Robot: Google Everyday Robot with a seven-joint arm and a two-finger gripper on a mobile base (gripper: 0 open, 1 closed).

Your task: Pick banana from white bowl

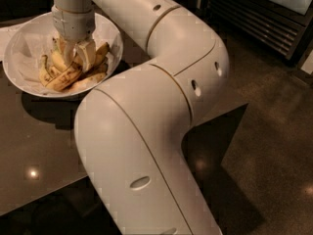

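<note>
The white bowl stands at the far left on a dark glossy table and holds several bananas on a crinkled whitish lining. The long, slim, speckled banana lies curved along the near side of the pile. My gripper reaches straight down into the bowl, in among the bananas just behind and above the speckled one. It hides the middle of the pile. No banana is lifted off the pile.
My thick white arm bends across the middle of the view and hides the table's right part. The dark table runs to the near left. A dark slatted cabinet stands at the back right above a brown floor.
</note>
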